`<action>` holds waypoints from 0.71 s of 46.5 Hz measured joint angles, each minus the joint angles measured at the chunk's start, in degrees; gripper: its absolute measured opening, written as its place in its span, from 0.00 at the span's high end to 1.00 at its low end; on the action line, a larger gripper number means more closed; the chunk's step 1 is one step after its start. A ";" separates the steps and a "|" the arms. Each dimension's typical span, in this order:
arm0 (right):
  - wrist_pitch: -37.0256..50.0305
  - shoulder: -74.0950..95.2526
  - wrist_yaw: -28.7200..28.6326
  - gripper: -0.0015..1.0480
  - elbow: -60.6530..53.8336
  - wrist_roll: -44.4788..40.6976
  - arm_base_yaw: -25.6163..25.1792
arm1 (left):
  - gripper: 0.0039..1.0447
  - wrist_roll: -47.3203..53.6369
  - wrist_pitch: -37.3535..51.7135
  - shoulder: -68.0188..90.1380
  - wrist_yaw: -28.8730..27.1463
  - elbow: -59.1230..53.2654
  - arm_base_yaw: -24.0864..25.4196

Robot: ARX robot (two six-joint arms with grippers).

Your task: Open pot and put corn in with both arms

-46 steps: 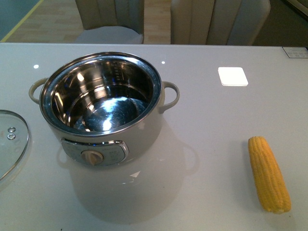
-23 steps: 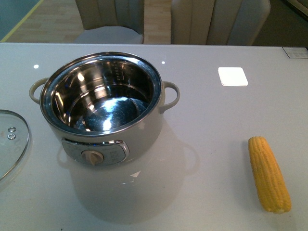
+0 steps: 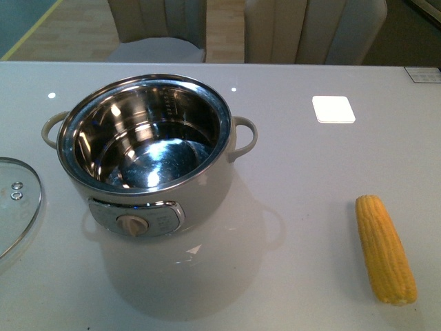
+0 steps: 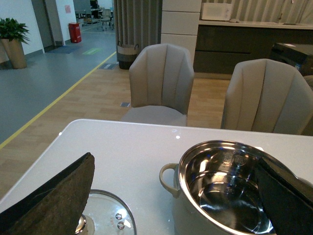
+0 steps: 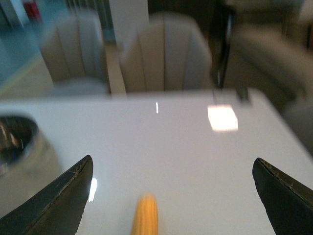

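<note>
The cream-white pot stands lidless on the table's left half, its steel bowl empty and its dial facing me. The yellow corn lies at the front right, pointing away. Neither arm shows in the front view. In the left wrist view my left gripper is open, with the pot and the glass lid between its spread fingers. The right wrist view is blurred: my right gripper is open, and the corn's tip lies between its fingers, nearer one side.
The glass lid lies flat at the table's left edge. A white square pad sits at the back right. Two beige chairs stand behind the table's far edge.
</note>
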 joint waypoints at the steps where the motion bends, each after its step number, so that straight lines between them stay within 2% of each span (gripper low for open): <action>1: -4.76 2.89 0.81 0.08 1.99 0.66 0.09 | 0.07 0.02 0.00 0.00 0.00 0.00 0.00; 5: -20.02 16.09 1.62 0.08 8.20 2.27 -0.50 | 0.06 0.02 -0.04 -0.02 0.02 0.00 0.00; 10: -19.56 24.22 1.62 0.08 8.09 2.21 -0.55 | 0.06 0.02 -0.04 -0.02 -0.02 0.00 0.00; 20: -1.44 44.00 3.43 0.08 8.15 0.48 5.14 | 0.06 0.02 -0.04 -0.02 0.00 0.00 0.00; 24: 8.87 56.28 3.78 0.08 9.14 -1.11 7.48 | 0.06 0.02 -0.04 -0.02 0.00 0.00 0.00; 33: 27.28 80.87 3.28 0.08 13.29 -4.07 8.98 | 0.06 0.02 -0.04 -0.02 0.00 0.00 0.00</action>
